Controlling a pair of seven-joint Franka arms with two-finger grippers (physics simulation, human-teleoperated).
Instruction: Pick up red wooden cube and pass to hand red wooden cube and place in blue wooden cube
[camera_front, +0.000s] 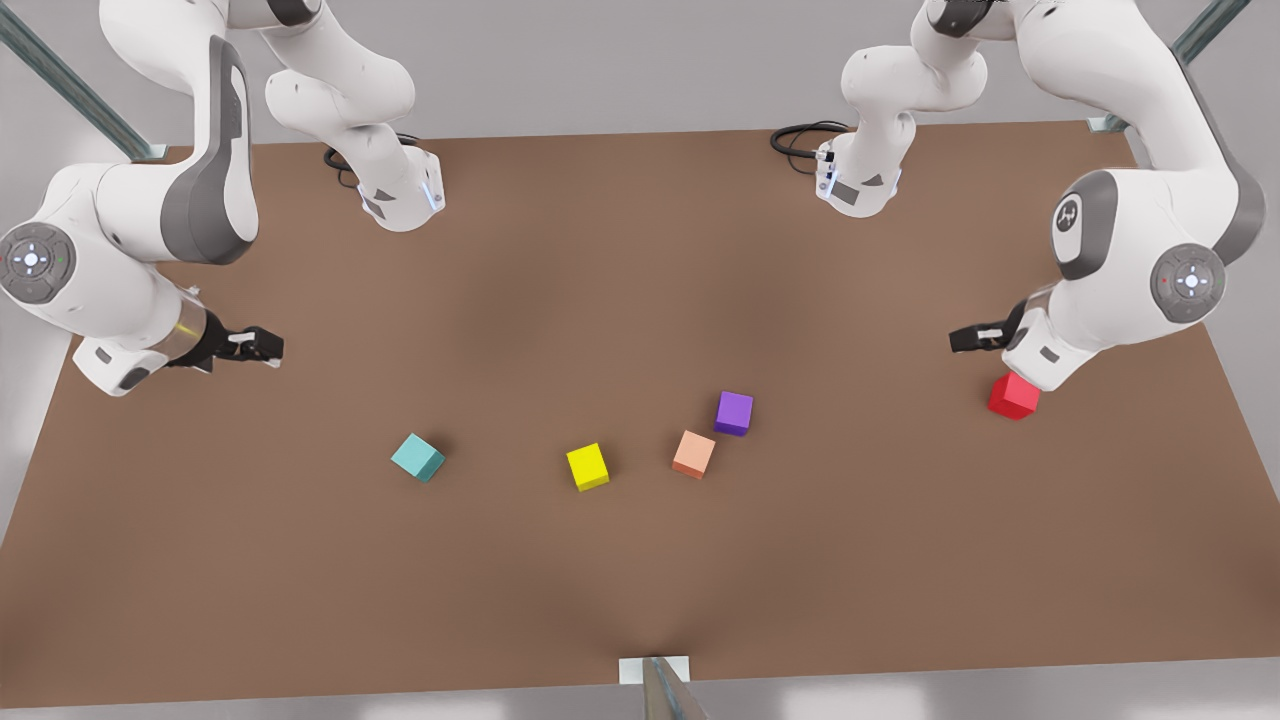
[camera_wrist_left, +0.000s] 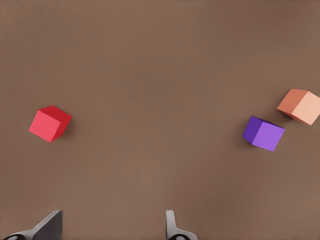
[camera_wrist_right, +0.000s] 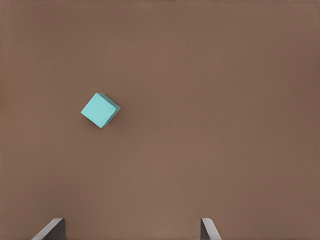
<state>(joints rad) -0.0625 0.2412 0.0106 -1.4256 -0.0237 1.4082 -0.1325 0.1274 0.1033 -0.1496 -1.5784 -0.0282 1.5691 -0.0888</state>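
Note:
The red wooden cube (camera_front: 1013, 397) (camera_wrist_left: 49, 123) lies on the table at the front view's right, just below the wrist of the arm there. That arm carries my left gripper (camera_front: 975, 337) (camera_wrist_left: 111, 226), open and empty, hovering above the table beside the cube. The teal blue wooden cube (camera_front: 418, 457) (camera_wrist_right: 100, 110) rests at the front view's lower left. My right gripper (camera_front: 262, 347) (camera_wrist_right: 131, 229) hangs at the front view's left, open and empty, well apart from the teal cube.
A yellow cube (camera_front: 587, 467), a salmon-orange cube (camera_front: 693, 454) (camera_wrist_left: 300, 106) and a purple cube (camera_front: 734, 413) (camera_wrist_left: 263, 133) sit mid-table. The brown table (camera_front: 640, 250) carries both arm bases at its far edge.

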